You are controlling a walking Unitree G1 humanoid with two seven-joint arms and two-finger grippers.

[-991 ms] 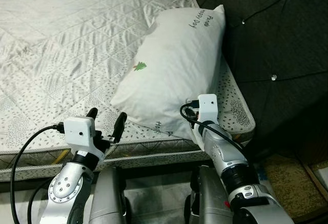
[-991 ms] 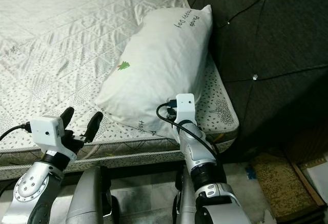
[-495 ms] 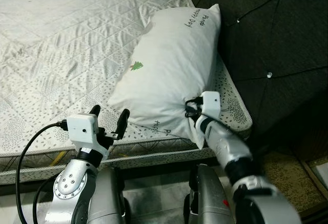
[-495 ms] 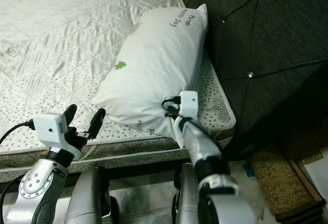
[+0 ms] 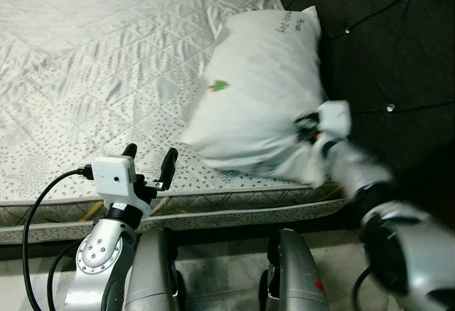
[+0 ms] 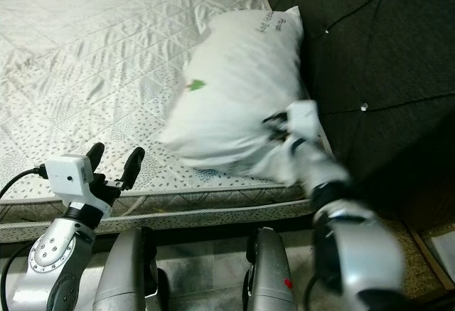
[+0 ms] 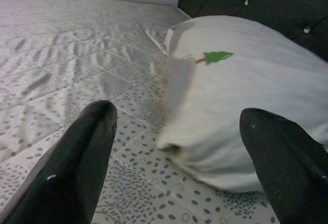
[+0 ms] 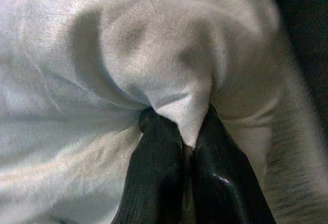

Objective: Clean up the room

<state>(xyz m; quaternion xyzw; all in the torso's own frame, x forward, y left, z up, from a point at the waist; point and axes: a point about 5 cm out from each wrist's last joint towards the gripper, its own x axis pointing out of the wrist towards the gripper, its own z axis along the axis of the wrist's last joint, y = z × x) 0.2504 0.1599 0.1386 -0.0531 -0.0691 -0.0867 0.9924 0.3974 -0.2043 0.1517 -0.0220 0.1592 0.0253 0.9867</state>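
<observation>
My two head cameras look forward and down from above, taking in the bed (image 5: 106,76), the dark headboard (image 5: 398,48) on my right, and my arms below. They share almost the same scene, the right eye's picture shifted slightly sideways. My left wrist camera sits low, looking along my left gripper (image 7: 179,183) across the mattress toward the pillow (image 7: 246,96), which is near. My right wrist camera is pressed very close to the pillow's fabric, looking along my right gripper (image 8: 187,147). All four views share the pillow.
</observation>
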